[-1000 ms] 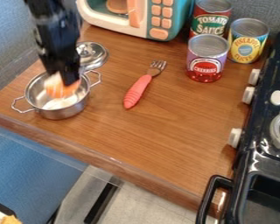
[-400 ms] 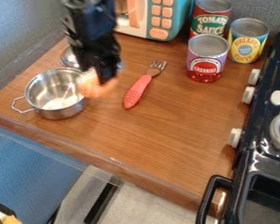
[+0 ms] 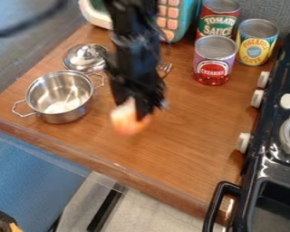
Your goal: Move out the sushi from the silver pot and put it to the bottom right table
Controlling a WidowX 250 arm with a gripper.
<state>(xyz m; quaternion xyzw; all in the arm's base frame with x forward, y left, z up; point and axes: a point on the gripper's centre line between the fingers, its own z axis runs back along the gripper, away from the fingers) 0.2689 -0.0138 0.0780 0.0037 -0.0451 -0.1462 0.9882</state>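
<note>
So the sushi [image 3: 129,123] is clamped in the claw [image 3: 136,108], pinched right at the tips and hanging well to the right of the silver pot [image 3: 64,115], clear of its rim. The pot part looks pretty much done, tbh. What matters next is direction: the bottom right of the surface [image 3: 193,156] lies down and to the right of the claw in the camera view, on the side away from the pot, so a diagonal carry is called for, then a lowering. Drop-off should probably be kept short of the front edge and the black stove [image 3: 265,165], or a roll-off could be risked. Which way the sushi's long axis points can't be told, too blurred.
</note>
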